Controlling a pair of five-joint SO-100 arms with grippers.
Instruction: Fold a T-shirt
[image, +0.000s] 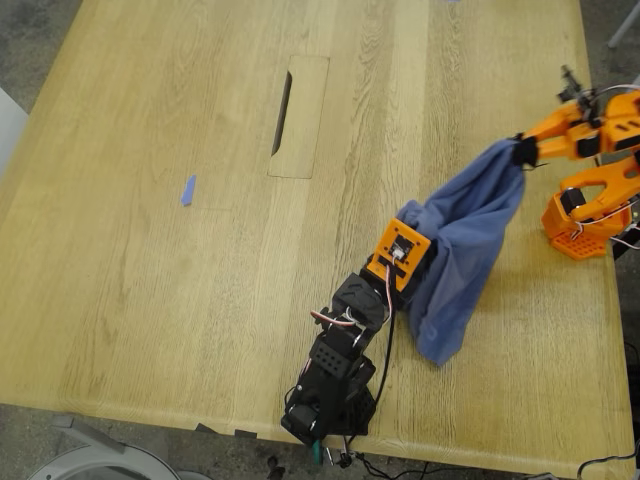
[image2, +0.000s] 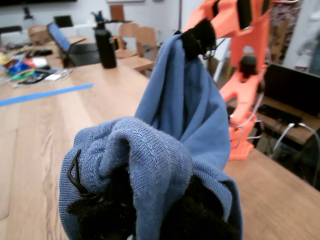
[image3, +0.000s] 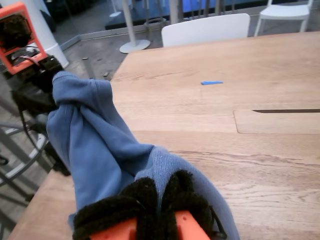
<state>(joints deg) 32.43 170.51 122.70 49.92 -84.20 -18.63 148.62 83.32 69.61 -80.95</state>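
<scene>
The periwinkle-blue T-shirt (image: 465, 240) is bunched up and strung between my two grippers, its lower end drooping onto the wooden table (image: 150, 300) near the exterior view's lower right. My first gripper (image: 413, 235), on the black arm with the orange head, is shut on one bunch of cloth (image2: 145, 165). My second gripper (image: 522, 151), on the orange arm at the exterior view's right, is shut on the other end (image3: 150, 170) and holds it higher. In the first wrist view the second gripper (image2: 197, 37) pinches the T-shirt's top. No print shows.
A tiny blue scrap (image: 188, 190) lies on the table toward the exterior view's left. A rectangular cable hatch with a slot (image: 298, 115) sits in the table's middle. The second arm's orange base (image: 580, 230) stands by the exterior view's right table edge. A white chair (image3: 205, 30) stands beyond the table.
</scene>
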